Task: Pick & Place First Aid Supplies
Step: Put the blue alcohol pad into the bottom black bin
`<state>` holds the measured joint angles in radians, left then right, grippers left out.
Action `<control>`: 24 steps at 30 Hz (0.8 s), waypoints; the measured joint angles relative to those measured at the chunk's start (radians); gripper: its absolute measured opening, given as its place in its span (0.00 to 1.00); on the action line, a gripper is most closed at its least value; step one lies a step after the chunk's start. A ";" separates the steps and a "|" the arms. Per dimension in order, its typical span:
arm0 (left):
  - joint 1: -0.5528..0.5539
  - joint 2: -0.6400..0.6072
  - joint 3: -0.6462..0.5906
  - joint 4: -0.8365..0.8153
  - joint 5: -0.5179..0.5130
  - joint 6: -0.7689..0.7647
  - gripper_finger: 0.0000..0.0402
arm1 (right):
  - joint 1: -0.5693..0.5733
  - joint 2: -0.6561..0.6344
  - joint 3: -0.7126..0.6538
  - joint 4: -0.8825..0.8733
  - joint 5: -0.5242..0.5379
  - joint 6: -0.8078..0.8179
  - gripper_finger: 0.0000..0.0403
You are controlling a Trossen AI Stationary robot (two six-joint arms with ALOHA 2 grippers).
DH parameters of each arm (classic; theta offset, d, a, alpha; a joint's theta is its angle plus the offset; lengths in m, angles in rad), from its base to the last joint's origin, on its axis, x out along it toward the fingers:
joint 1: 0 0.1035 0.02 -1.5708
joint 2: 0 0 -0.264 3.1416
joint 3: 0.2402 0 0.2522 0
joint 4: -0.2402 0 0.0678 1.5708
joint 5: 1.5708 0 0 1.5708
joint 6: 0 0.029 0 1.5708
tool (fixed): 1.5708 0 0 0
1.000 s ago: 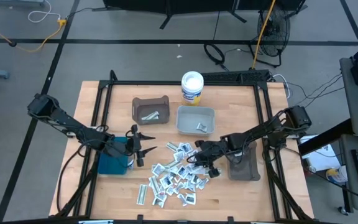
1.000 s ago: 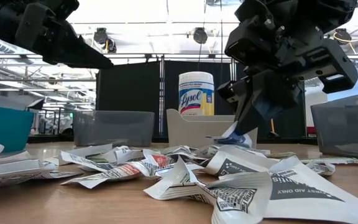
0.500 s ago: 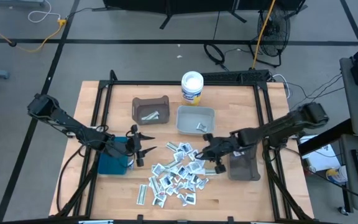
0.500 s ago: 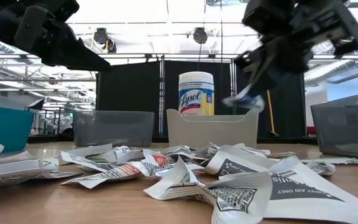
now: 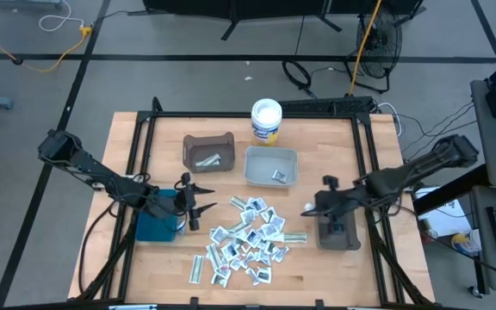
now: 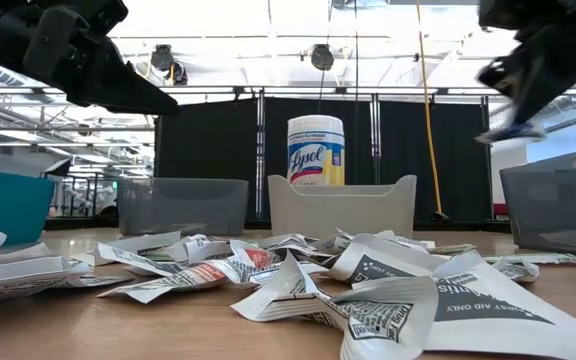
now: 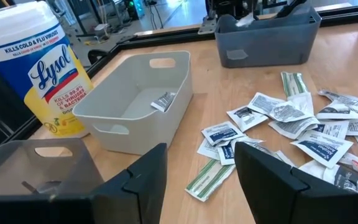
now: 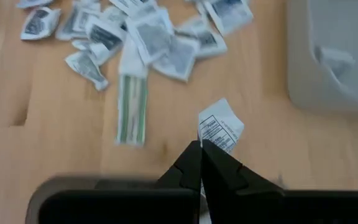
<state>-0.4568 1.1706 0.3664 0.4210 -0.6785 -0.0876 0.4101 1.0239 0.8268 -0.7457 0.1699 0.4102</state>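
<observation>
A wooden worktop (image 5: 334,138) stood on a grey floor, with black curtains and ceiling lights in the room behind it. Over the last second the right hand (image 5: 310,207) had lifted away from the scattered first aid supplies (image 5: 244,241) and swung outward: a second ago it was low over the pile's right edge, and it now hung at the near rim of the dark grey bin (image 5: 337,229) on the right side. In the low view it had moved from the middle of the picture to the upper right corner. The right hand's fingers (image 8: 194,168) were clenched on a small white packet (image 8: 221,131) with dark print, held clear above the worktop. The left hand (image 5: 198,205) had not moved; it hovered beside the teal bin (image 5: 151,227), its fingers (image 7: 145,177) parted and empty. The remaining supplies lay loose in the middle, near the light grey bin (image 5: 271,166), the brown bin (image 5: 208,151) and the wipes tub (image 5: 266,120).
</observation>
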 joint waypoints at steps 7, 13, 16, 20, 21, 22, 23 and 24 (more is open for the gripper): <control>0.000 0.000 0.000 0.000 0.000 -0.002 0.48 | 0.093 -0.086 0.000 -0.205 0.041 0.270 0.00; 0.000 0.000 0.000 0.000 0.000 -0.003 0.48 | 0.127 -0.091 -0.022 -0.264 0.039 0.430 0.00; 0.000 0.000 0.000 -0.001 0.000 -0.006 0.48 | 0.129 -0.091 -0.043 -0.278 0.037 0.484 0.03; 0.000 0.000 0.000 -0.001 0.000 -0.019 0.48 | 0.129 -0.091 -0.060 -0.280 0.035 0.502 0.11; 0.000 0.000 0.000 -0.001 0.000 -0.021 0.48 | 0.129 -0.091 -0.060 -0.280 0.035 0.502 0.13; 0.000 0.000 0.000 0.000 0.000 -0.021 0.48 | 0.129 -0.091 -0.060 -0.278 0.035 0.502 0.16; 0.000 0.000 0.000 -0.001 0.000 -0.024 0.48 | 0.129 -0.091 -0.060 -0.276 0.034 0.502 0.19; 0.000 0.000 0.000 -0.001 0.000 -0.027 0.48 | 0.129 -0.095 -0.060 -0.276 0.031 0.501 0.22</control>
<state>-0.4568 1.1706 0.3664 0.4203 -0.6785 -0.1143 0.5388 0.9294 0.7666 -1.0218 0.2014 0.9109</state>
